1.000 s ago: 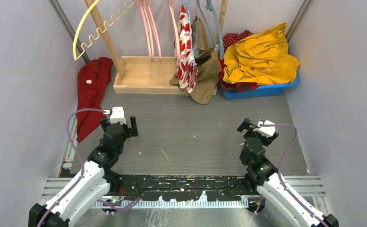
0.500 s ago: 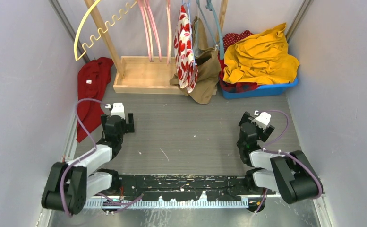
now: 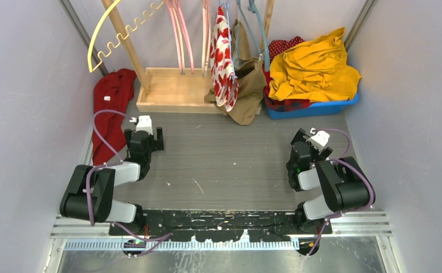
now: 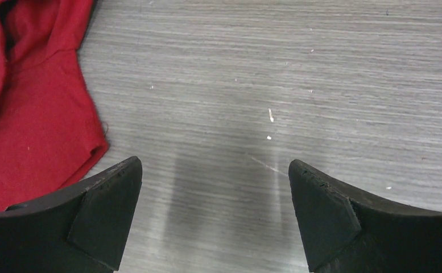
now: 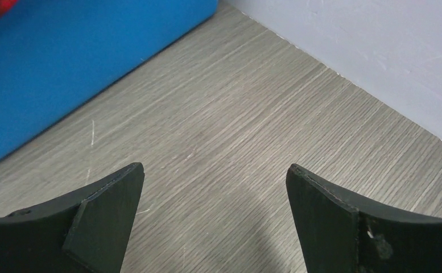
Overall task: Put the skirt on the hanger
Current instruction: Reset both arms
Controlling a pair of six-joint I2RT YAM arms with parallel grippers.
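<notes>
The red cloth (image 3: 111, 111), judged to be the skirt, lies crumpled on the counter (image 3: 224, 153) just left of the wooden rack (image 3: 176, 91), against the wall. Left arm (image 3: 140, 149): in front of the rack, near the cloth's near edge; jaws spread wide, nothing between them, bare counter beneath. On the rack a yellow hanger (image 3: 102, 34) and pink hangers (image 3: 178, 28) hang unloaded, and a red-and-white patterned garment (image 3: 223, 57) hangs toward its right end. Right of the rack, a blue bin (image 3: 312, 105) holds yellow cloth (image 3: 315, 68). Right arm (image 3: 304, 159): in front of the bin, jaws likewise wide apart and empty. Recommendation: the left arm should probably swing toward the cloth and pinch an outer edge, ideally the waistband, rather than a bunched fold, so it lifts open. The right arm is best kept free to steady a bare hanger. Markings: one small white tag (image 3: 107, 98) on the cloth, its print too small to read; no other writing found.
</notes>
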